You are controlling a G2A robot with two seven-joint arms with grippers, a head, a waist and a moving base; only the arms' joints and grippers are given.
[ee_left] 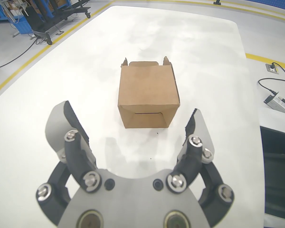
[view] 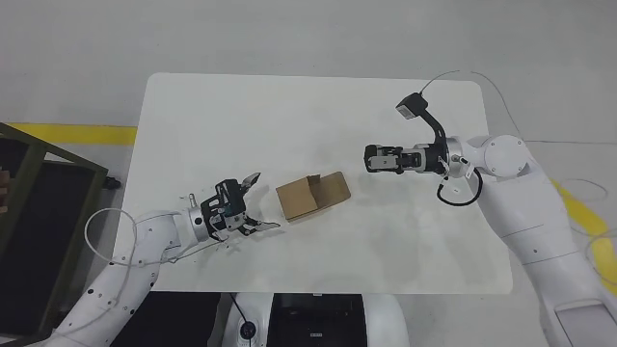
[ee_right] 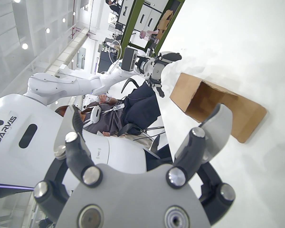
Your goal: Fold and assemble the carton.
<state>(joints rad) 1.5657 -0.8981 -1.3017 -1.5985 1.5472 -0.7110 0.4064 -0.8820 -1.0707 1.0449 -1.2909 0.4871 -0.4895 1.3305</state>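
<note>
Brown carton (view: 312,196) lies on its side on the white table (view: 193,135), between the left gripper (view: 260,202) and the right gripper (view: 371,158), touching neither. Both are spread wide. The left wrist view shows its shut end close by; the right wrist view looks into the open end, partly behind one finger (ee_right: 219,119).

Matt cardboard carton (view: 312,196) rests on a smooth white table (view: 251,116) (slightly glossy); fingers (ee_left: 57,124) of the left gripper (ee_left: 130,106) are brushed metal.

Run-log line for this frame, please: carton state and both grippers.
carton: on table, one end closed, other open, untouched | left gripper: open, empty, near closed end | right gripper: open, empty, facing open end
</note>
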